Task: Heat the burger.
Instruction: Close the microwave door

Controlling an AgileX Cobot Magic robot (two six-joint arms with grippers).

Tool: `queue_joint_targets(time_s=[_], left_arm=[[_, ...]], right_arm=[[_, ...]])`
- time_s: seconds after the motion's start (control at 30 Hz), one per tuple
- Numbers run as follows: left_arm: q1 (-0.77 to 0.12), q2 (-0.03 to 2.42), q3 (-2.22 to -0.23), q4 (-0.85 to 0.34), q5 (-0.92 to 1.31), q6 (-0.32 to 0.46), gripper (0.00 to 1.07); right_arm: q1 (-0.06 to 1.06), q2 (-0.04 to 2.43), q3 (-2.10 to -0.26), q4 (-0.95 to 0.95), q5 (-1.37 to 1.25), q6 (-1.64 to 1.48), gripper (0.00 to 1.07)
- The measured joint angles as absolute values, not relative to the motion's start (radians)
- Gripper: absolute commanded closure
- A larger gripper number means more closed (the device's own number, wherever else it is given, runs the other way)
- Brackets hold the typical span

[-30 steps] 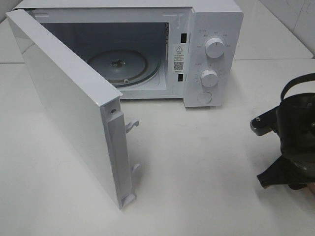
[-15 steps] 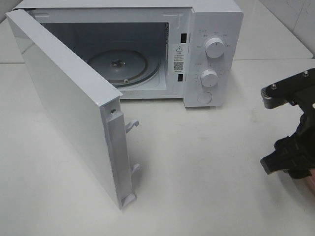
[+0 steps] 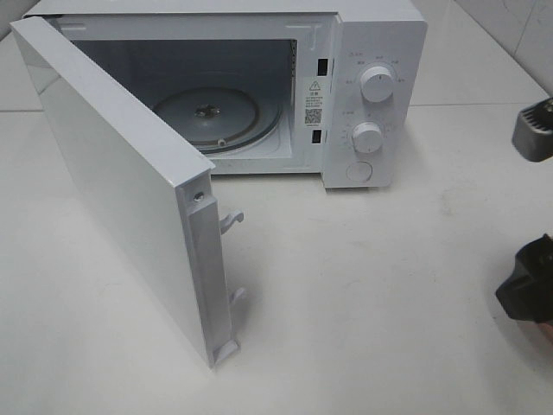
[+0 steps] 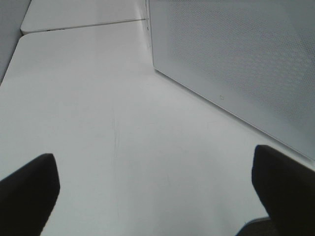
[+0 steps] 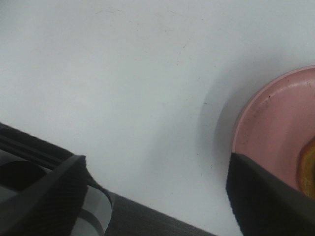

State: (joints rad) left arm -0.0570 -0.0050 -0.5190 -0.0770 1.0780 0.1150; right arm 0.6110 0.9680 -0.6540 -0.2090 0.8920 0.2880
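Observation:
The white microwave [image 3: 363, 95] stands at the back of the table with its door [image 3: 121, 181] swung wide open and its glass turntable [image 3: 216, 117] bare. Of the burger only a golden-orange sliver [image 5: 311, 169] shows, on a pink plate [image 5: 275, 128] at the edge of the right wrist view. My right gripper [image 5: 155, 162] is open and empty over the table just beside the plate. In the high view it is a dark shape [image 3: 529, 290] at the right edge. My left gripper [image 4: 152, 162] is open and empty, low over the table beside the door's outer face [image 4: 236, 59].
The microwave's two knobs [image 3: 378, 84] and push button [image 3: 359, 171] face the front. The open door juts far forward on the left, with its latch hooks [image 3: 230, 221] sticking out. White table [image 3: 363, 303] lies in front of the oven.
My right arm has moved to the right, further past the right edge of the high view, and less of it shows now. The microwave and door have not moved.

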Motion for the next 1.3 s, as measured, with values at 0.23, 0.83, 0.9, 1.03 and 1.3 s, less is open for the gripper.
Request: queue_joint_targets(time_s=[0.23, 0.83, 0.9, 1.03, 1.3], left_arm=[[-0.057, -0.005, -0.519, -0.077, 1.078, 0.115, 0.07], [-0.057, -0.005, -0.519, -0.077, 1.078, 0.115, 0.07], [-0.057, -0.005, -0.519, -0.077, 1.078, 0.115, 0.07], [-0.057, -0.005, -0.519, -0.077, 1.078, 0.115, 0.07], [-0.057, -0.005, -0.519, -0.077, 1.078, 0.115, 0.07]], right_arm=[[0.611, 0.778, -0.68, -0.168, 1.036, 0.21, 0.31], [0.474, 0.39, -0.629, -0.172, 1.171, 0.105, 0.31], [0.428, 0.352, -0.614, -0.172, 1.168, 0.091, 0.31], [0.327, 0.256, -0.565, -0.171, 1.128, 0.08, 0.31], [0.204, 0.129, -0.512, -0.164, 1.034, 0.086, 0.31]])
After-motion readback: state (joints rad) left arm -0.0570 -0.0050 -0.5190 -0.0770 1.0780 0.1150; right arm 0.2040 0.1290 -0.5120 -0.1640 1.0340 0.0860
